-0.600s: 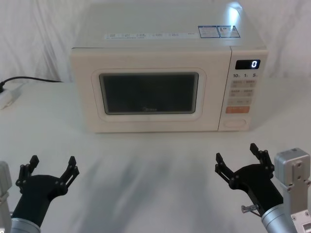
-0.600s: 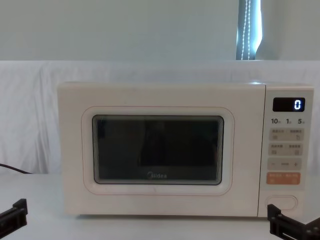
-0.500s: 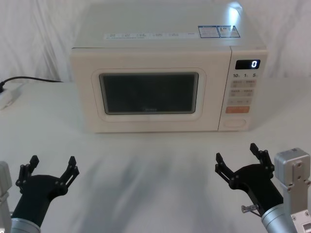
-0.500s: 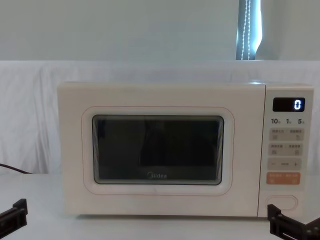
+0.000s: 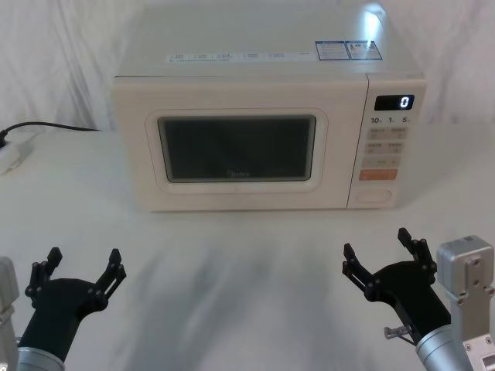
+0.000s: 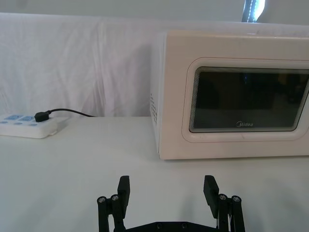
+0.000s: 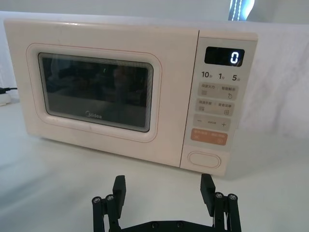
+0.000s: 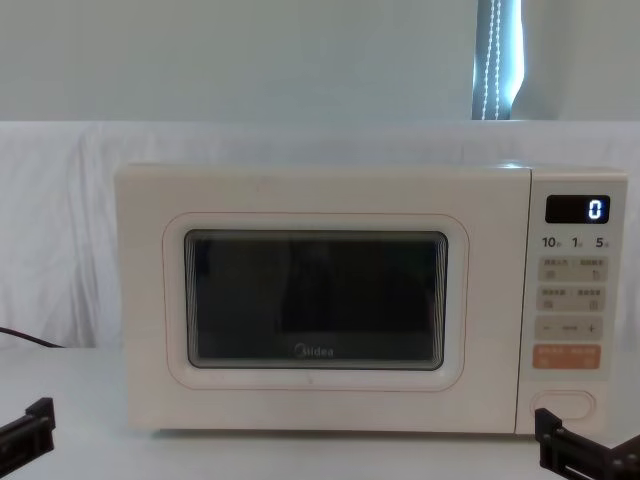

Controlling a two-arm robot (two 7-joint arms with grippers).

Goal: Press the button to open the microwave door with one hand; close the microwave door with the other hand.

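The cream-white microwave (image 5: 263, 69) stands at the back of the table, its door (image 5: 240, 197) flush and closed, with the dark window and Midea logo facing me. At the bottom of the control panel sits the wide cream button (image 5: 374, 195), also seen in the right wrist view as the button (image 7: 204, 159) and in the chest view as the button (image 8: 566, 405). My left gripper (image 5: 82, 273) hovers open near the table's front left. My right gripper (image 5: 378, 249) hovers open at the front right, well short of the panel. Both hold nothing.
A white power strip (image 5: 13, 153) with a black cable (image 5: 54, 126) lies at the far left, left of the microwave. An orange key (image 5: 377, 175) sits just above the button. White cloth covers the table (image 5: 232, 263) and backdrop.
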